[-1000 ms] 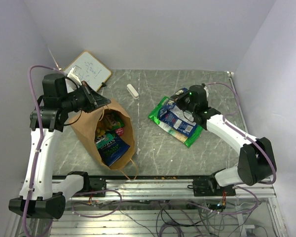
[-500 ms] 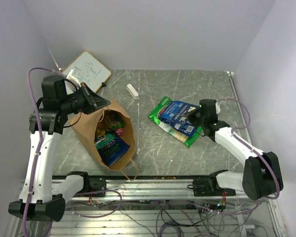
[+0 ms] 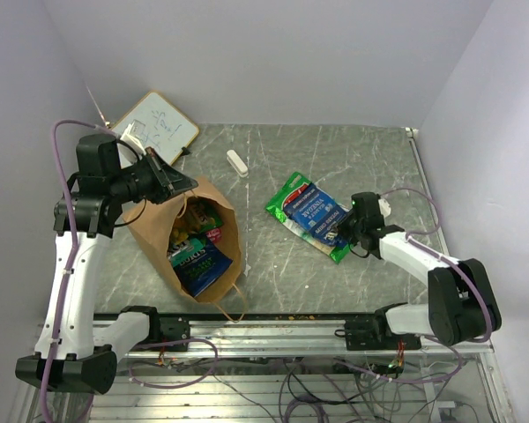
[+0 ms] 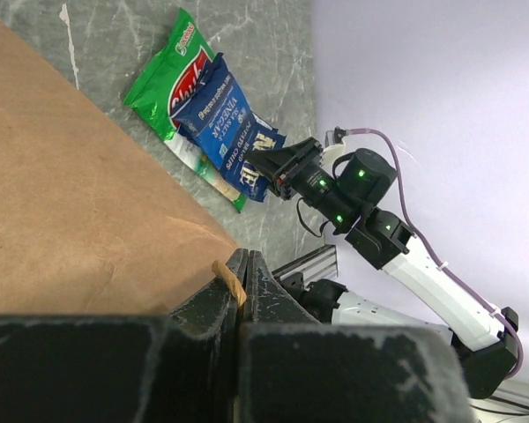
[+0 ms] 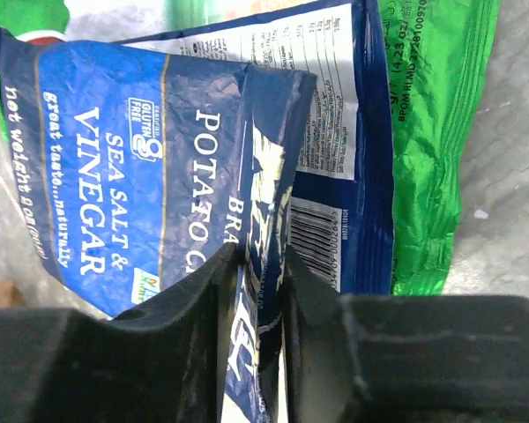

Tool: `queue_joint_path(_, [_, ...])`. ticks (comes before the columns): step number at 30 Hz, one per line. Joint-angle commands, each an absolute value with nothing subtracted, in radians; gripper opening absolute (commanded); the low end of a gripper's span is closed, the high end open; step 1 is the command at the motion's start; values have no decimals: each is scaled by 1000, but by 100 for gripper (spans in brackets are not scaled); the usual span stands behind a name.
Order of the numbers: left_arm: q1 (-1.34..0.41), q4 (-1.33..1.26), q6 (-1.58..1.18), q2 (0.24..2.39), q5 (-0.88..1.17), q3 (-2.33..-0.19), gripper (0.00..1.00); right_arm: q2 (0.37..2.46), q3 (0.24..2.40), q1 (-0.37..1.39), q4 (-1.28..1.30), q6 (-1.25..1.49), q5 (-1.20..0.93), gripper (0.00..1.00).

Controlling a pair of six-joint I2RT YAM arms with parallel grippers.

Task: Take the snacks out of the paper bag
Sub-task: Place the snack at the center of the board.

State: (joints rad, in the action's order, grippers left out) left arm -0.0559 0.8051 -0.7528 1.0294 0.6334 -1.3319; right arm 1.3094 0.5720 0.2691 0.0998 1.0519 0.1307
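Paper bag (image 3: 150, 231): is lying on its side at the near left of the table (image 3: 273, 273), with its mouth facing near and right and one loop handle trailing towards the near edge.
Left gripper (image 4: 244, 260): is pinching the far loop handle of the bag with its jaws fully closed on the paper, propping the mouth open.
Packets in the bag (image 3: 197, 260): are showing in the mouth. A green-and-blue one is lying nearest, a small red one and a multicoloured one are sitting deeper in, and all are waiting to come out.
Blue packet (image 3: 316, 214): is lying out of the bag at mid-right, resting across the green packet (image 4: 163, 79) and overlapping it.
Right gripper (image 5: 260, 264): is sitting low at the near right corner of the blue packet. Its jaws are standing narrow with a creased fold of the foil between them.
Handling, packets: are likely light, air-filled and crinkly. The foil is looking slick, so a flat face would probably be slipping out of the fingers, and the contents are probably brittle under a hard squeeze.
Where to take hold: the crimped seam or a corner seems best, pinched across its thickness. For the ones in the bag, the edge nearest the mouth is offering itself first.
Handling, bag: is thin kraft paper, likely creasing and sagging shut if the handle is let go.
Whiteboard (image 3: 159, 123): is leaning at the far left, apart from the work.
White block (image 3: 237, 162): is lying far of the bag, untouched.
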Motion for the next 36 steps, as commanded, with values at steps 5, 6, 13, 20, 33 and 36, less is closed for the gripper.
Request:
queue_joint_path(5, [-54, 804, -731, 1025, 654, -1326, 7, 1241, 614, 262, 190, 837, 180, 43])
queue_joint_path(6, [-54, 808, -729, 1028, 655, -1329, 7, 1224, 611, 262, 205, 818, 197, 46])
queue_joint_path(13, [-54, 778, -748, 1028, 677, -1312, 7, 1156, 623, 260, 302, 718, 224, 56])
queue_joint_path(20, [-54, 781, -737, 1034, 681, -1313, 7, 1149, 664, 262, 276, 605, 183, 60])
queue_joint_path(33, [-54, 762, -740, 1049, 694, -1315, 7, 1143, 874, 667, 16, 77, -267, 65])
queue_joint_path(36, [-54, 772, -734, 1049, 690, -1327, 7, 1159, 894, 832, -42, -62, -347, 65])
